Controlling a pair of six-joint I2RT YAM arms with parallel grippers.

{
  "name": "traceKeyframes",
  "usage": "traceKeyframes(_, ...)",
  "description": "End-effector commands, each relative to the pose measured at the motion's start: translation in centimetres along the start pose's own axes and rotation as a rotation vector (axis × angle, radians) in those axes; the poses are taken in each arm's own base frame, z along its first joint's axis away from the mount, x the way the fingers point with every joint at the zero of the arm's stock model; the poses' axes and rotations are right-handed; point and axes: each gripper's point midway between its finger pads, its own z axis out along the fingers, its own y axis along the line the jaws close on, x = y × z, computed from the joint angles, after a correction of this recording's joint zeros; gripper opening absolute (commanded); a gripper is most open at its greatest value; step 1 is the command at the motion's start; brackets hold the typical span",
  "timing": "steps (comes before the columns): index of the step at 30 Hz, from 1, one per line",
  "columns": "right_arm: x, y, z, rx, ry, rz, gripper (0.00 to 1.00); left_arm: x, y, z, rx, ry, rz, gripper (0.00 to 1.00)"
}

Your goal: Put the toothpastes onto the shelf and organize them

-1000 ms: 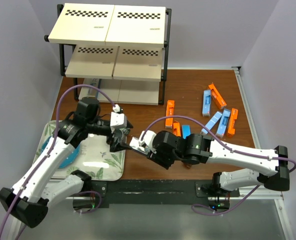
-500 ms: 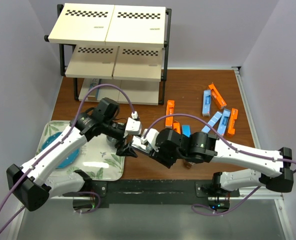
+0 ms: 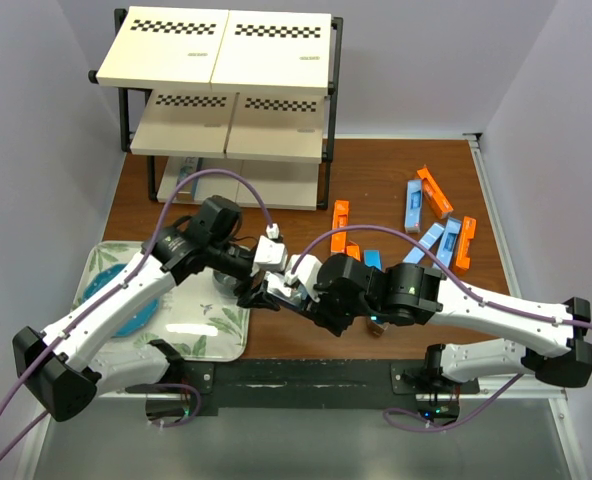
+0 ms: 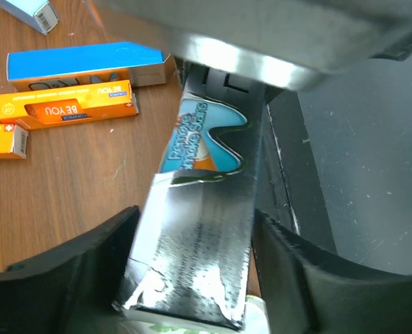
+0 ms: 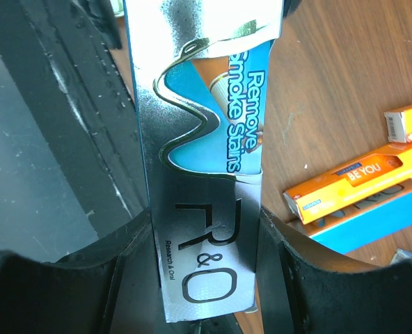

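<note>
The shelf [image 3: 226,50] stands at the far left of the table, and its top boards are seen bare. In front of it the leaf-patterned tray [image 3: 191,330] is partly covered by the left arm. Just right of the tray, a metallic toothpaste box [image 4: 206,160] is held off the table between both arms. The left gripper [image 4: 192,257] is closing on one end, a finger at each long side. The right gripper [image 5: 202,257] is already closed on the other end. How firmly, if at all, each pair of pads presses cannot be judged, since the box hides them. A handover is judged to be in hand. One grip should be confirmed before the other is released, and the box kept level. The loose toothpastes [image 3: 441,235] lie scattered at the right, the nearest one close beside the shelf.
</note>
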Motion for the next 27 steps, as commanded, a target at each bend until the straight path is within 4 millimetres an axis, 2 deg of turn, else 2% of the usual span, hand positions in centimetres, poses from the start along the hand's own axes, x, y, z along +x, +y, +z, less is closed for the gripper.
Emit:
traceKeyframes(1, -3.2, 0.5, -0.9, -0.033, -0.118, 0.019, 0.21, -2.1, -0.5, 0.0, 0.023, -0.056, 0.049, 0.65)
traceKeyframes(6, -3.2, 0.5, -0.6, -0.031, -0.109, 0.013, 0.21, -2.1, -0.9, 0.1, 0.043, -0.064, 0.046, 0.40)
traceKeyframes(10, -3.2, 0.3, -0.7, -0.022, -0.120, 0.015, 0.24, -1.9, -0.9, 0.0, 0.033, -0.057, 0.052, 0.30)
traceKeyframes(12, -3.2, 0.2, -0.8, -0.016, -0.123, 0.021, 0.31, -1.6, -0.8, 0.1, 0.025, -0.052, 0.052, 0.28)
traceKeyframes(13, -3.2, -0.1, -0.8, -0.004, -0.123, 0.024, 0.42, -1.6, -0.4, 0.0, 0.005, -0.052, 0.060, 0.27)
traceKeyframes(15, -3.1, -0.3, -0.9, 0.008, -0.124, 0.027, 0.56, -1.2, 0.0, 0.2, -0.024, -0.048, 0.050, 0.27)
traceKeyframes(16, -3.1, -0.5, -1.1, 0.018, -0.129, 0.030, 0.67, -1.4, 1.0, 0.0, -0.085, -0.052, 0.051, 0.26)
traceKeyframes(18, -3.2, -1.2, -1.3, 0.053, -0.140, 0.044, 0.78, -0.5, 2.0, 0.1, -0.146, -0.041, 0.028, 0.20)
traceKeyframes(19, -3.3, -1.6, -1.7, 0.067, -0.154, 0.057, 0.88, -0.7, 3.4, -0.2, -0.230, -0.051, 0.020, 0.18)
traceKeyframes(21, -3.4, -2.3, -2.0, 0.107, -0.169, 0.069, 0.98, 0.0, 4.8, -0.5, -0.315, -0.053, -0.006, 0.13)
traceKeyframes(23, -3.5, -3.0, -2.8, 0.141, -0.201, 0.085, 0.99, -0.1, 7.2, -1.6, -0.440, -0.086, -0.043, 0.13)
traceKeyframes(24, -3.5, -3.8, -3.0, 0.181, -0.209, 0.093, 0.99, 0.6, 7.9, -1.9, -0.487, -0.089, -0.072, 0.13)
traceKeyframes(25, -3.5, -4.2, -3.2, 0.202, -0.223, 0.110, 0.98, 0.5, 9.6, -3.0, -0.582, -0.116, -0.104, 0.13)
traceKeyframes(26, -3.6, -4.7, -3.8, 0.225, -0.245, 0.120, 0.98, 0.8, 10.5, -3.6, -0.630, -0.125, -0.127, 0.13)
traceKeyframes(27, -3.6, -5.5, -4.1, 0.268, -0.257, 0.133, 0.99, 2.0, 12.0, -4.7, -0.727, -0.118, -0.174, 0.13)
